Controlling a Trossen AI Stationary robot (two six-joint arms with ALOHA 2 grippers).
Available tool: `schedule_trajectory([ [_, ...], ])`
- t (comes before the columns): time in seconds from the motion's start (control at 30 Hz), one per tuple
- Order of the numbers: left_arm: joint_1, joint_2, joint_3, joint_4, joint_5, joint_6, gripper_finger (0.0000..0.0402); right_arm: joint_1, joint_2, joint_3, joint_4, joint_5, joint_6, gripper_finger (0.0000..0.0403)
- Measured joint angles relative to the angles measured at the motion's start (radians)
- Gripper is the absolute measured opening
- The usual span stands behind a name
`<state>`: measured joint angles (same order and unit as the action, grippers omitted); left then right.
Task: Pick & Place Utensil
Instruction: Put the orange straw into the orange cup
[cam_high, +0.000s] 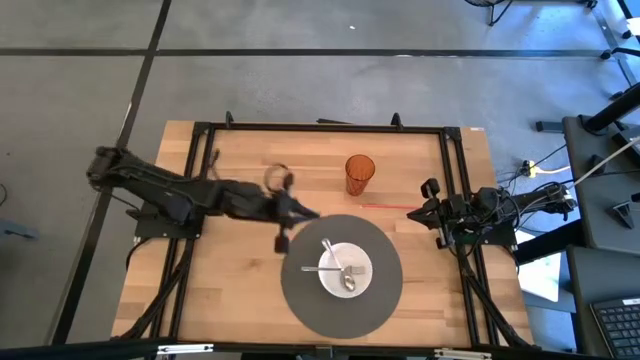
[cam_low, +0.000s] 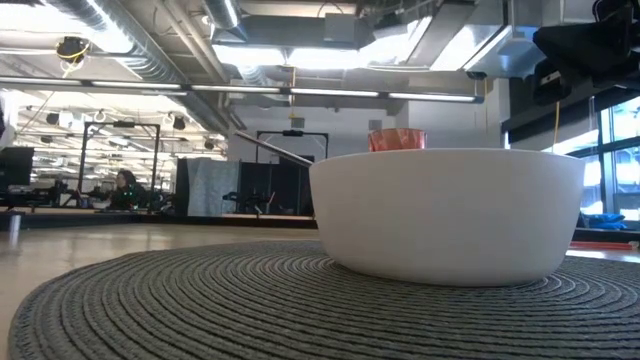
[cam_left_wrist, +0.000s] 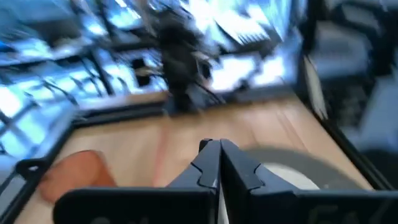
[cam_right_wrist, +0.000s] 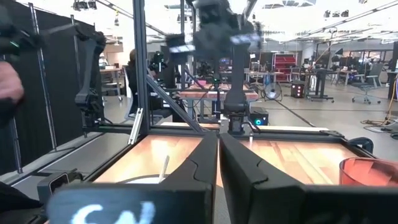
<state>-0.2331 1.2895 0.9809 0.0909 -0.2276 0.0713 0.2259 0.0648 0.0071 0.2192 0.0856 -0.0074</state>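
Left hand (cam_left_wrist: 219, 149) pressed closed, empty (near the placemat (cam_high: 300, 300)); right hand (cam_right_wrist: 219, 140) also closed, empty.

My table (cam_high: 250, 290) is pale wood with a black frame. On it I see a round grey woven mat (cam_high: 300, 300), a white bowl (cam_high: 345, 270) holding silver utensils (cam_high: 335, 258), and an orange translucent cup (cam_high: 360, 172); my arms are black.

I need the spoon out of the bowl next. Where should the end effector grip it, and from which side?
Grip the spoon by its handle, from above: it slants up over the bowl rim at the far-left, while its head lies low inside.
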Motion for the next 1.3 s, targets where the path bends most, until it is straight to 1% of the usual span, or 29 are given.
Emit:
schedule_trajectory([
  [0.1,0.056,-0.107,-0.252,0.29,0.017,-0.02,0.0002,0.0,0.0,0.0,-0.001,0.0,-0.005,0.002],
  [0.23,0.059,-0.218,-0.523,0.596,-0.011,0.068,0.0001,0.0,0.0,0.0,-0.003,0.0,-0.027,0.002],
  [0.33,0.066,-0.262,-0.665,0.839,-0.096,0.113,0.0001,0.0,0.0,0.0,-0.001,0.0,-0.044,0.002],
  [0.37,0.074,-0.268,-0.7,0.89,-0.126,0.125,0.0002,0.0,0.0,0.0,-0.001,0.001,-0.057,0.002],
  [0.43,0.093,-0.268,-0.749,0.935,-0.153,0.137,0.0002,-0.001,0.0,0.0,-0.005,0.001,-0.073,0.002],
  [0.53,0.122,-0.268,-0.776,0.919,-0.154,0.136,0.0001,-0.001,0.0,0.0,-0.033,0.0,-0.05,0.002],
  [0.63,0.133,-0.283,-0.778,0.851,-0.155,0.143,0.0002,0.0,0.0,0.0,-0.048,-0.002,-0.016,0.002],
  [0.77,0.133,-0.322,-0.778,0.729,-0.128,0.129,0.0001,0.0,0.0,0.0,-0.102,-0.01,0.026,0.0019],
  [0.83,0.128,-0.337,-0.778,0.709,-0.117,0.136,0.0001,0.0,0.0,0.0,-0.152,-0.009,0.067,0.002],
  [0.93,0.107,-0.364,-0.778,0.676,-0.111,0.189,0.0002,0.0,0.001,0.0,-0.192,-0.01,0.115,0.002],
  [1.0,0.08,-0.412,-0.779,0.644,-0.114,0.235,0.0002,0.0,0.0,0.0,-0.188,-0.01,0.106,0.002],
  [1.07,0.052,-0.486,-0.779,0.622,-0.121,0.261,0.0001,0.0,0.0,0.0,-0.182,-0.008,0.077,0.002],
  [1.23,0.012,-0.668,-0.779,0.442,-0.125,0.251,0.0002,0.0,0.0,0.0,-0.18,-0.007,0.027,0.002],
  [1.3,0.021,-0.696,-0.789,0.402,-0.169,0.237,0.0001,0.0,0.0,0.0,-0.18,-0.007,0.026,0.002],
])
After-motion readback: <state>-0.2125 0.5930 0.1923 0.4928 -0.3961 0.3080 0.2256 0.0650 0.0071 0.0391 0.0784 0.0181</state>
